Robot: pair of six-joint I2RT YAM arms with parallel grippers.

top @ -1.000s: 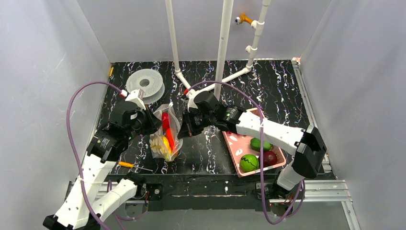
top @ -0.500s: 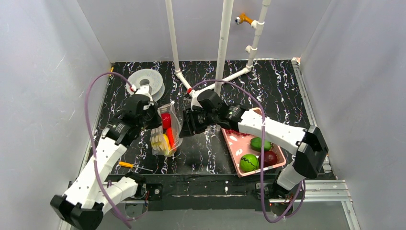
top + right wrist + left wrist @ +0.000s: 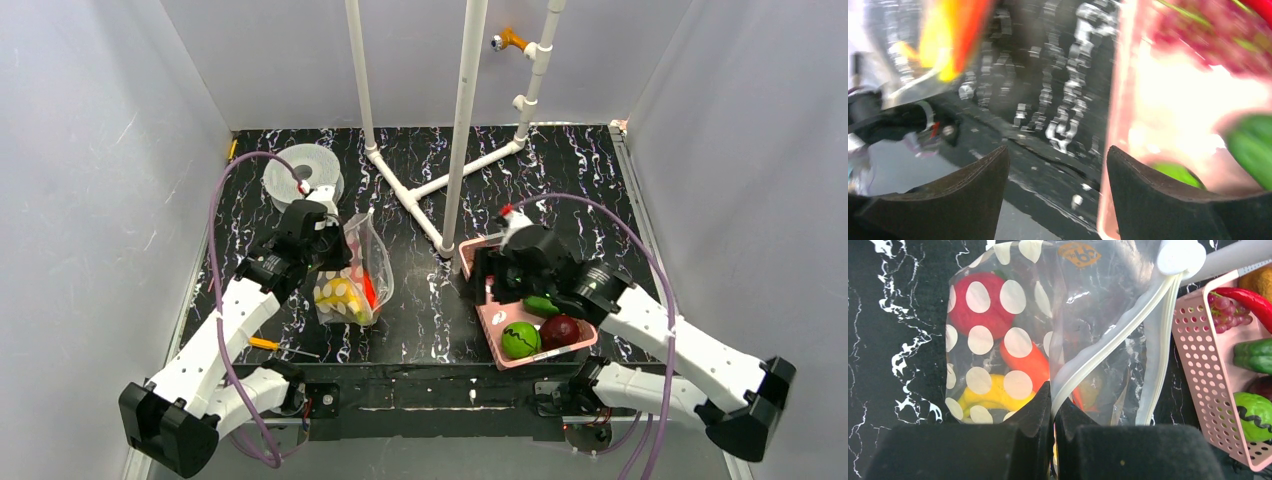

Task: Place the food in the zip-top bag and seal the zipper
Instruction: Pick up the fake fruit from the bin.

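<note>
We see a black table (image 3: 600, 190) with white marble veins, closed by pale walls on three sides. At its far left corner lies a grey-white spool (image 3: 300, 172), flat. A white pipe frame (image 3: 420, 195) stands from the far middle, with legs running across the top. Near the spool, the dotted bag (image 3: 350, 290) touches the table with its lower end. A pink basket (image 3: 495, 320) sits at the near right, one corner beside the pipe foot. A screwdriver (image 3: 268, 344) with a yellow handle lies at the near left edge.
</note>
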